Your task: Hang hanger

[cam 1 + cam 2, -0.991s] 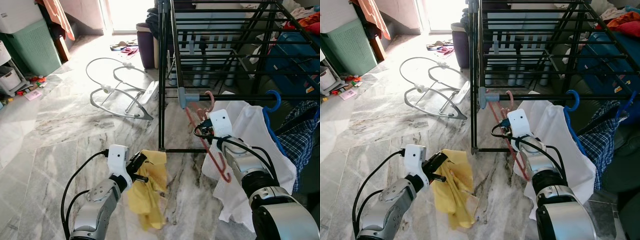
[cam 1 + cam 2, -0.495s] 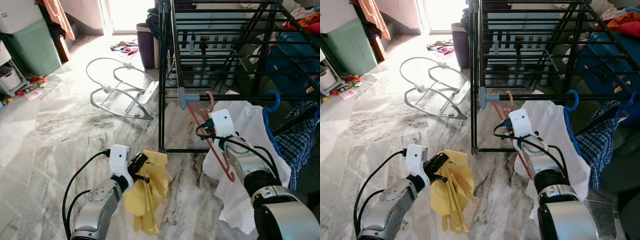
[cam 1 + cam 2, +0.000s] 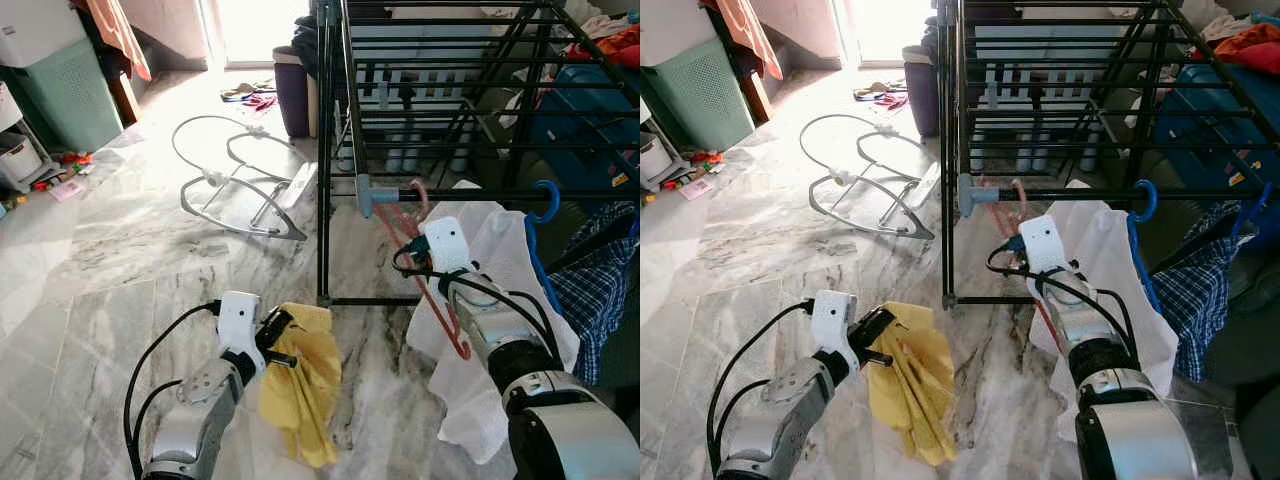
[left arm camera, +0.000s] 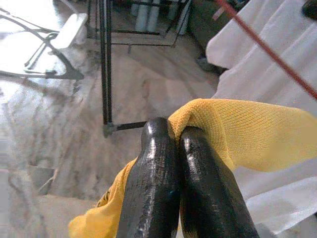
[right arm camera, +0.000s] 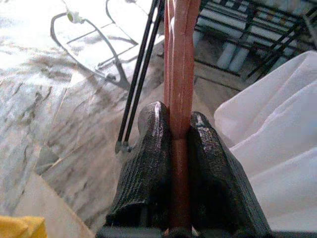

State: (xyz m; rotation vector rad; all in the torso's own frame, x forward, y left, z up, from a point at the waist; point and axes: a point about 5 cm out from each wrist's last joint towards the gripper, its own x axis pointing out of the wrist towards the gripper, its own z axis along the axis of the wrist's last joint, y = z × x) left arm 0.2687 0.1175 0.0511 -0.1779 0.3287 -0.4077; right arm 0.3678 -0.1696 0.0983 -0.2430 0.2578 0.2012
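A: Left eye view first: where's the hanger?
B: The red hanger sits about three o'clock of centre, its hook over the rack's lower bar beside a grey end cap. The right gripper is at its neck. A white cloth hangs behind it, and a blue hanger is further toward three o'clock.
A: And the left gripper?
B: Down at seven o'clock, holding a yellow cloth above the marble floor.
A: Left wrist view?
B: The fingers are pressed together, pinching the yellow cloth's edge.
A: Right wrist view?
B: The two fingers clamp the red hanger between them, touching it on both sides.
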